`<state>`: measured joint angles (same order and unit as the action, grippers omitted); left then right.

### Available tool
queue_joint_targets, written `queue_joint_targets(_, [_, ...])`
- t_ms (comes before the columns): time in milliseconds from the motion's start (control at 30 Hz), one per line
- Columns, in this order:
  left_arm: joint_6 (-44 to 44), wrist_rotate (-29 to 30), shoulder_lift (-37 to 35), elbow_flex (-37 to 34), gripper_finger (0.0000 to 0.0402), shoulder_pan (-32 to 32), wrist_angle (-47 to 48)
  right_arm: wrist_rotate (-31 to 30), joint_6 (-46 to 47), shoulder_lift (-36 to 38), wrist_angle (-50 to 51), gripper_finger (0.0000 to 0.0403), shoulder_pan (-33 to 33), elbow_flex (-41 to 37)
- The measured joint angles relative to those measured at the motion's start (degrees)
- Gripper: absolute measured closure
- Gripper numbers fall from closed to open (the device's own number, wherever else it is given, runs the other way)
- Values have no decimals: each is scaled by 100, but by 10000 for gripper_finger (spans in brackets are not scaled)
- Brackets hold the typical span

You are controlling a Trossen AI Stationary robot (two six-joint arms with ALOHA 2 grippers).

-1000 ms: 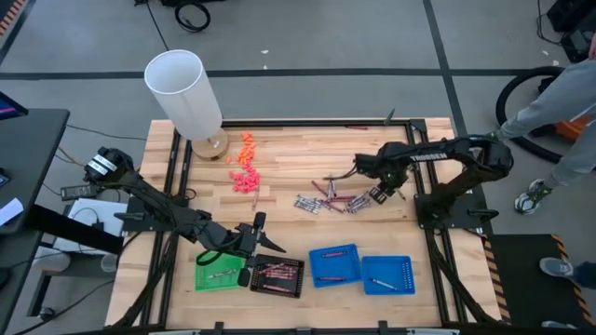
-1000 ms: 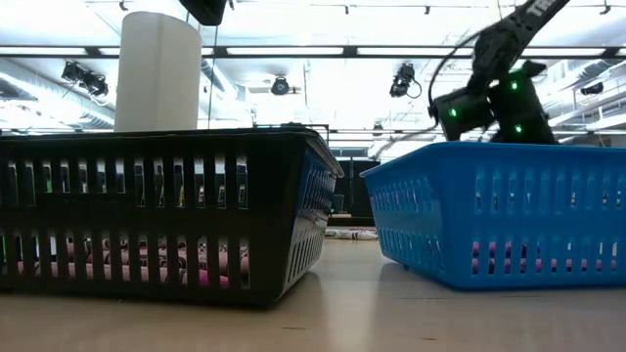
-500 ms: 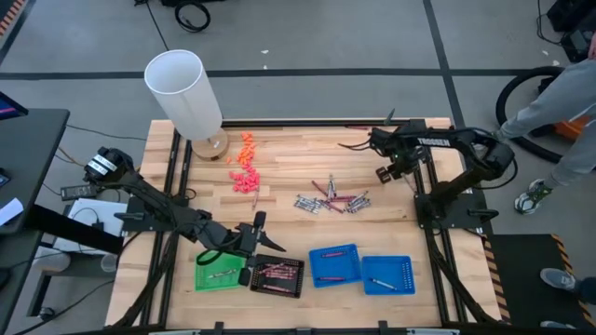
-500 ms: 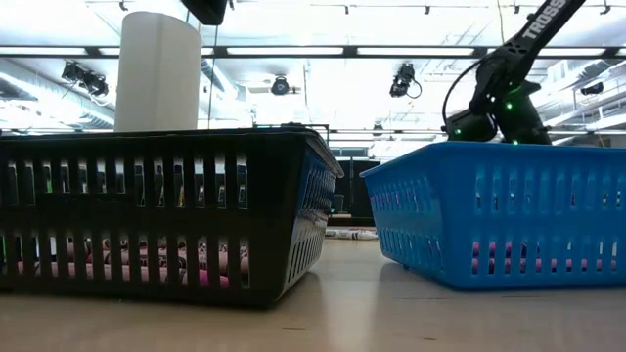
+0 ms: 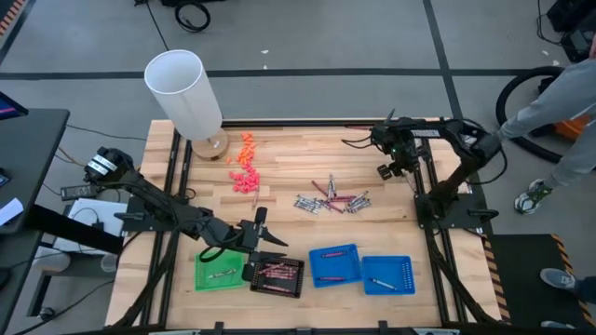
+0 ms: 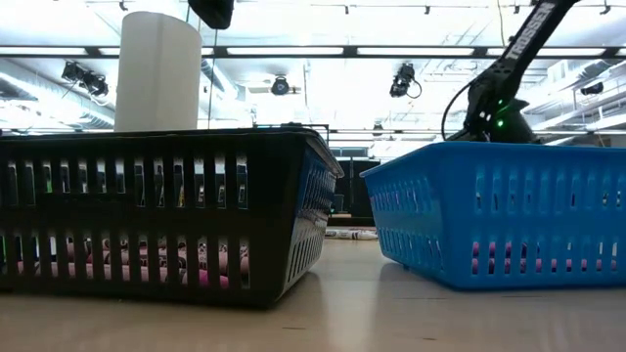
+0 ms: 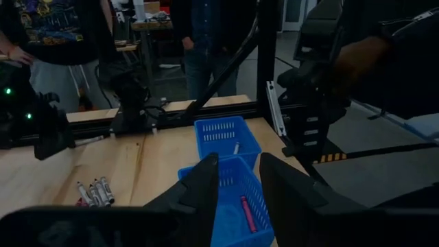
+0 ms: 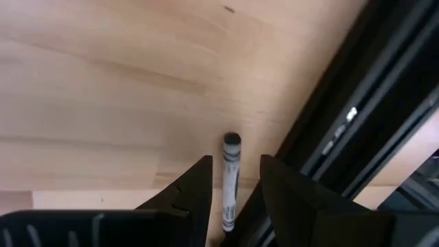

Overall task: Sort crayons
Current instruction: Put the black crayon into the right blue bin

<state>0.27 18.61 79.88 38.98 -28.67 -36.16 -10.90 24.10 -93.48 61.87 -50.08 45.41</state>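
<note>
Poised over a grey crayon (image 8: 230,180) with parted, empty fingers, right gripper (image 5: 385,171) hangs at 2 o'clock, presumably for tray delivery | loose crayons (image 5: 331,199) lie mid-surface | left gripper (image 5: 262,235), fingers slightly parted and empty, waits above the black tray (image 5: 277,276) at 6.

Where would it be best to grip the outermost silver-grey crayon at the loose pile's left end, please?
Take the silver-grey crayon at mid-length, from straight above, fingers across its thin body. It lies flat on the table, so only the top is open; bare wood on its outer side leaves room for one finger, though neighbours crowd the other.
</note>
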Motion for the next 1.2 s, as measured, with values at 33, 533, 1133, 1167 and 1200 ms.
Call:
queue_joint_targets(33, [39,0,0,0,283,0,0,-2,-30,-102,20,271,0,50])
queue_joint_targets(533, [36,0,0,0,283,-48,9,588,-1449,-865,585,284,-125,207])
queue_joint_targets(1133, [-21,-2,0,0,283,-48,38,896,-1973,-856,615,376,541,207])
queue_joint_targets(1167, [-23,-2,0,0,283,-48,37,896,-1969,-856,629,373,562,207])
queue_joint_targets(1200, [-23,-2,0,0,283,-48,38,896,-1954,-855,679,370,586,207])
